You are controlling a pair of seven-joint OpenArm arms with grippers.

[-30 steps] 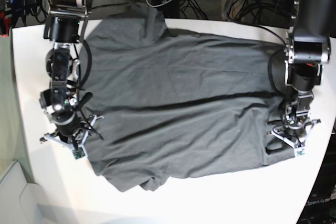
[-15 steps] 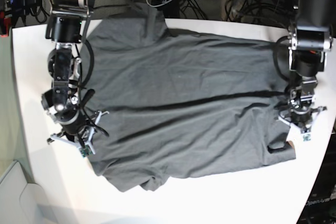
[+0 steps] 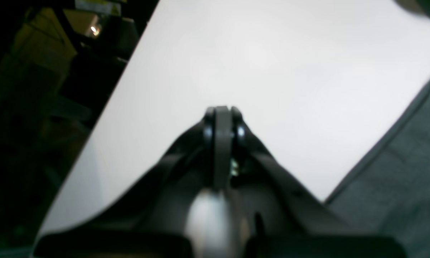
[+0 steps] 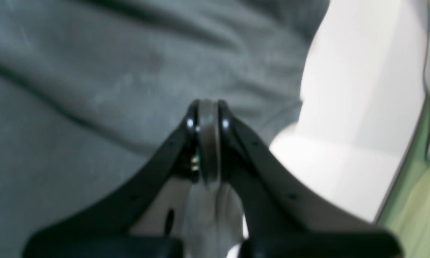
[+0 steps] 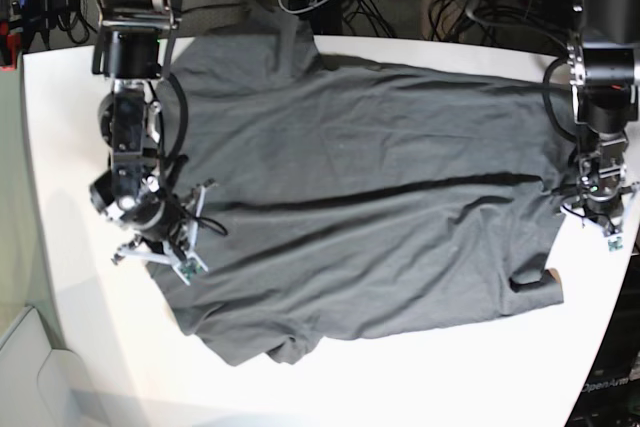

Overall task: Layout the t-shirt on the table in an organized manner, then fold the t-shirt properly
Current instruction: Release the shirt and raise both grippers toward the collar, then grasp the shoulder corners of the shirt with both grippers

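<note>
Grey t-shirt (image 5: 350,197) spread nearly flat across the white table (image 5: 60,127), one corner curled at the near right and a long crease running through the middle. Since a second ago, both arms drawn back from the near edges: right gripper (image 5: 160,247) shifted in over the left side of the cloth, left gripper (image 5: 603,215) pulled away to bare table at the right hem. Both pinched tight, holding nothing. Layout seemingly close to done; folding not begun.

One t-shirt (image 5: 350,197), one table (image 5: 70,147), two arms, each with one claw.
</note>
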